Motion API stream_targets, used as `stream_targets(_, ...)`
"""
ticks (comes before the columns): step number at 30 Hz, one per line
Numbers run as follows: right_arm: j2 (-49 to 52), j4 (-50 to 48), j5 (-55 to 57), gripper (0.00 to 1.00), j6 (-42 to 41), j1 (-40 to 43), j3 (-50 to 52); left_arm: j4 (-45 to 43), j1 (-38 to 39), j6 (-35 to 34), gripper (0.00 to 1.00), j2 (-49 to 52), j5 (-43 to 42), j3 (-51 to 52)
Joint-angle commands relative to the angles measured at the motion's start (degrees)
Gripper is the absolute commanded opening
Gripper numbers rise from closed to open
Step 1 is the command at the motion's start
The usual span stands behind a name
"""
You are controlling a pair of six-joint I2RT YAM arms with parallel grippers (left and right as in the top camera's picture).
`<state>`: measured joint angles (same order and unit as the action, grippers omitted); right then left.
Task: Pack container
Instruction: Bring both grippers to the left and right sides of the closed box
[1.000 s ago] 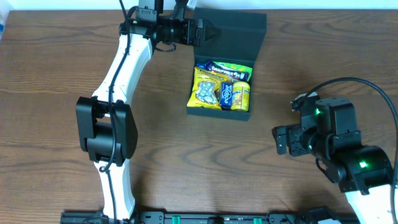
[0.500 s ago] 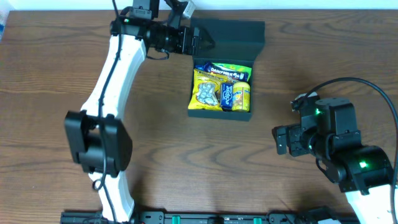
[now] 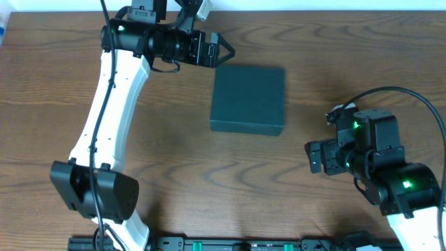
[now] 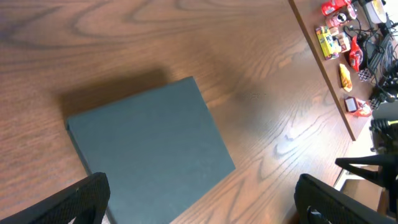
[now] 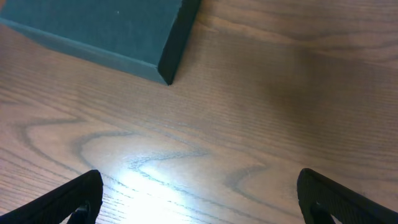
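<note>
The container [image 3: 248, 100] is a dark green-black square box lying with its flap lid shut at the table's middle back. Its contents are hidden. It fills the left of the left wrist view [image 4: 146, 149] and its corner shows at the top left of the right wrist view [image 5: 106, 31]. My left gripper [image 3: 221, 50] is open and empty, just off the box's far left corner; its fingertips show at the bottom of its own view [image 4: 202, 199]. My right gripper [image 3: 311, 157] is open and empty over bare table, right of and nearer than the box [image 5: 199, 193].
Brown wooden table [image 3: 174, 160]. Beyond its far edge, small colourful items [image 4: 339, 37] lie on a surface in the left wrist view. The left arm [image 3: 111, 111] stretches across the table's left side.
The box lid has gone from open, with snack packets showing, to shut. My left gripper has moved a little left and nearer. The right arm has not moved.
</note>
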<state>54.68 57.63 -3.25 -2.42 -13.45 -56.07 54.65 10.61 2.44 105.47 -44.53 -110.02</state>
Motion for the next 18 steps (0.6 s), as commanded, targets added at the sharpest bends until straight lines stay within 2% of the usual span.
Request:
stream_targets(1,-0.39,0.0,-0.39,0.99,-0.74,0.42,-0.04,1.9,0.39,0.83,0.96,-1.75,2.69,-0.39)
stream_targets(7,-0.39,0.0,-0.42,0.99,-0.74,0.42,-0.04,12.11,5.11,2.71,0.96,-2.91,16.96,-0.39)
stream_targets(11,-0.39,0.0,-0.39,0.99,-0.74,0.42,-0.04,15.47,8.96,2.64,0.96,-5.86,25.14,-0.39)
stream_targets(14,-0.39,0.0,-0.42,0.99,-0.74,0.42,-0.04,16.94,10.71,0.68,0.96,-9.33,29.09,-0.39)
stream_targets(18,-0.39,0.0,-0.42,0.99,-0.74,0.42,-0.04,20.11,10.6,-4.79,0.96,-13.86,38.47,0.37)
